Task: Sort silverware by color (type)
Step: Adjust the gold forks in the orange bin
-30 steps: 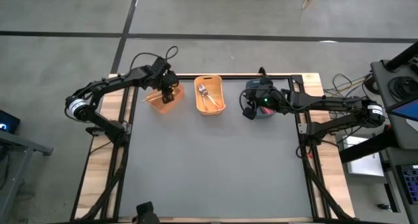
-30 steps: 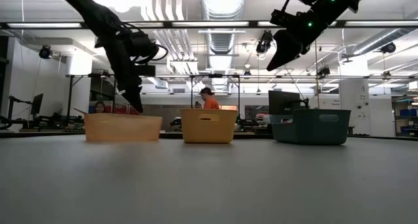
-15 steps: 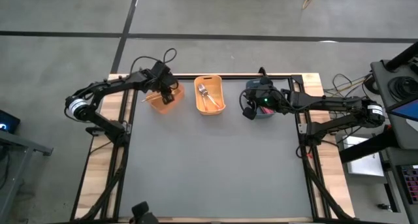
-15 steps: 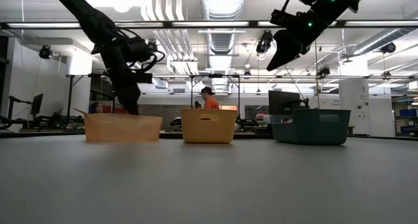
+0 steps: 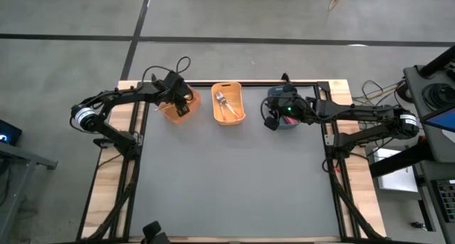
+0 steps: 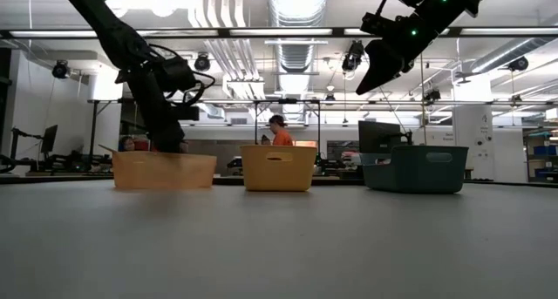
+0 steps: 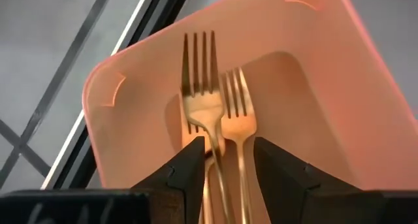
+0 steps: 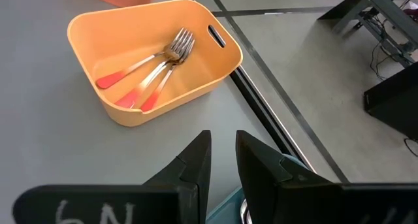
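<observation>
Grey table top holds three bins in a row. Your left gripper (image 7: 225, 160) sits low in the pink bin (image 7: 117, 100), jaws partly open around three gold forks (image 7: 225, 119); lift straight up so nothing snags. Your right gripper (image 8: 222, 159) waits, jaws narrow and empty, above the teal bin (image 6: 417, 166).

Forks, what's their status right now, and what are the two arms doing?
Left pincer open over three gold forks in the pink bin. Right pincer empty, hovering above the teal bin. Three red-handled forks in the yellow bin. Nothing blocking.
</observation>
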You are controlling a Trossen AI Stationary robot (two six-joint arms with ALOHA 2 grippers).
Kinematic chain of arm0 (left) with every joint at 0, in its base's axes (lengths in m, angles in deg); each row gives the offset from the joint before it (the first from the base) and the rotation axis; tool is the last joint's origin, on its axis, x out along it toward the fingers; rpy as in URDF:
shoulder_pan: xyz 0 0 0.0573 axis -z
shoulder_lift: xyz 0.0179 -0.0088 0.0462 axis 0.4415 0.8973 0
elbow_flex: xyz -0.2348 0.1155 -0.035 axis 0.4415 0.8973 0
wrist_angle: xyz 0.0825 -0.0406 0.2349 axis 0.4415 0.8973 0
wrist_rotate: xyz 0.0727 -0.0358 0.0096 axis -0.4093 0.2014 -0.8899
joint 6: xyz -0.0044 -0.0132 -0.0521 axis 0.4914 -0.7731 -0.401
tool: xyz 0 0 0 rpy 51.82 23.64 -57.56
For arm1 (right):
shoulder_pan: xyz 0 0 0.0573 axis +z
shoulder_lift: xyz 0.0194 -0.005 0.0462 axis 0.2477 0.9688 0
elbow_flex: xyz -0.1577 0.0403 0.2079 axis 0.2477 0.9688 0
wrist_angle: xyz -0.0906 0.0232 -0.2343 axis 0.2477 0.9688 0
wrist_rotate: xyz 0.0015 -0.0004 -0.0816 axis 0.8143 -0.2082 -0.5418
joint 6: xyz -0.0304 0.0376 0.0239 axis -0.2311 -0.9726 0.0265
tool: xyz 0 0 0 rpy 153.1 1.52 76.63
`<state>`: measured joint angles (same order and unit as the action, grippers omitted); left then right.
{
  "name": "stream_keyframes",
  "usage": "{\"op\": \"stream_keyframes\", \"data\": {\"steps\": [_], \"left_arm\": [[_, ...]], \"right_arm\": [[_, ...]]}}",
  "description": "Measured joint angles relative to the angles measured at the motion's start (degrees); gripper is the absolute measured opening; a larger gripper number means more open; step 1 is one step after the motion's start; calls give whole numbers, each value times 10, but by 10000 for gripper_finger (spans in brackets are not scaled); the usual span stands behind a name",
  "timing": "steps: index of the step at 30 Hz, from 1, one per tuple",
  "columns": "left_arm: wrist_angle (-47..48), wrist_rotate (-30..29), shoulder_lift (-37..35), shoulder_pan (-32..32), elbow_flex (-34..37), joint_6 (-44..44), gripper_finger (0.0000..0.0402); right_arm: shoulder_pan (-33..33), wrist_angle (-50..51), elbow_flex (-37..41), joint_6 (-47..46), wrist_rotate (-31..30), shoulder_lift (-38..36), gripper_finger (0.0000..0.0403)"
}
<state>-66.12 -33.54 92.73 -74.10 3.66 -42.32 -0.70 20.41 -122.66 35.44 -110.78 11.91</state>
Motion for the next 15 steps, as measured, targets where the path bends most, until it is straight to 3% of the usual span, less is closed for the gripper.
{"op": "stream_keyframes", "data": {"steps": [15], "left_arm": [[-24,0,0,0,8,-11,112]], "right_arm": [[0,0,0,0,0,0,63]]}}
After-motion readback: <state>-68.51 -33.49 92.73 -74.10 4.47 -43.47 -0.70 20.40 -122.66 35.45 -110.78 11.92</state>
